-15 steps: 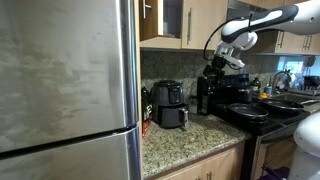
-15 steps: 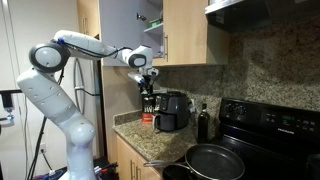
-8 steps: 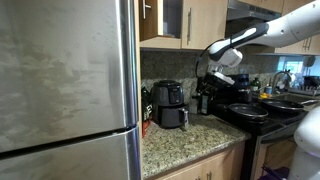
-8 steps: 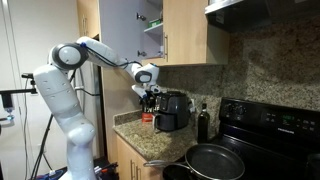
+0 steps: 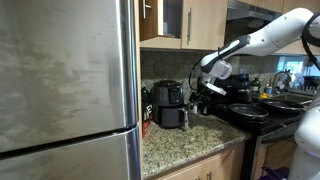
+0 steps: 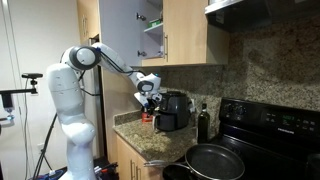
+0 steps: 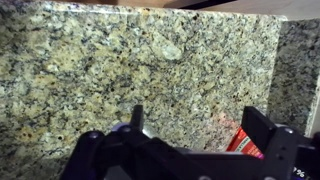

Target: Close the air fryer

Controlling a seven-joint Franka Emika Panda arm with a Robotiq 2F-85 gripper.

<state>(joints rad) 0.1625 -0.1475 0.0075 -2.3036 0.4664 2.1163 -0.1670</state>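
The air fryer (image 5: 167, 98) is a squat black appliance at the back of the granite counter. It also shows in an exterior view (image 6: 175, 104). Its front drawer basket (image 5: 173, 117) sticks out a little. My gripper (image 5: 203, 92) hangs low over the counter, in front of the drawer and apart from it, and also shows in an exterior view (image 6: 150, 100). In the wrist view my gripper (image 7: 198, 125) is open and empty, with both fingers spread over bare granite. Part of the air fryer's handle shows in the wrist view.
A steel fridge (image 5: 65, 90) fills one side. A black stove with black pans (image 5: 250, 110) (image 6: 215, 158) stands beside the counter. A dark bottle (image 6: 203, 122) stands between air fryer and stove. A red packet (image 7: 243, 143) lies near one finger. Wall cabinets hang above.
My arm has come down from cabinet height to just above the counter and has moved closer to the air fryer's front. The air fryer has not moved.
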